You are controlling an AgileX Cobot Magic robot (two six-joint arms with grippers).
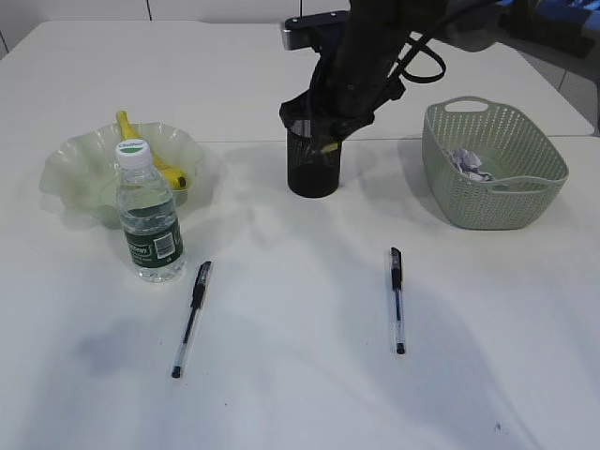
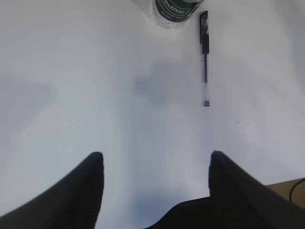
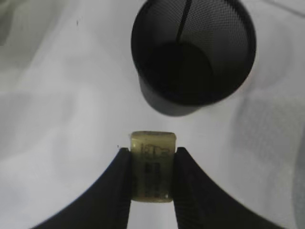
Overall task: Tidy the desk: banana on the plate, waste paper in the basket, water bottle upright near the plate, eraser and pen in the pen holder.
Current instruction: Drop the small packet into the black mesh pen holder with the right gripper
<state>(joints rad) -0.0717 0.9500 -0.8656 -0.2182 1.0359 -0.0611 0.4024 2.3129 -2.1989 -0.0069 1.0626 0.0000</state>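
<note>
The right claw (image 3: 151, 174) grips the eraser (image 3: 152, 167) between its two fingers and hangs above the tabletop (image 1: 300, 394); in the right wrist view the holder (image 3: 193, 52) lies at 12 o'clock from the eraser, its open mouth showing a thin dark line inside that I cannot identify. In the exterior view the right arm (image 1: 361, 66) comes down over the holder (image 1: 313, 159) and hides its own claw.

The left claw (image 2: 155, 167) is open, with nothing between the fingers, above bare tabletop. In its view a pen (image 2: 204, 57) lies at 1 o'clock, and the bottle base (image 2: 174, 12) at 12 o'clock.

The bottle (image 1: 148, 214) stands upright, just beside the plate (image 1: 75, 173) at its 5 o'clock. The banana (image 1: 155, 159) lies on the plate. One pen (image 1: 191, 319) lies flat at 5 o'clock from the bottle; the second pen (image 1: 397, 300) lies flat at 5 o'clock from the holder. The basket (image 1: 492, 169) stands at 3 o'clock from the holder, with crumpled paper (image 1: 467, 164) inside.
</note>
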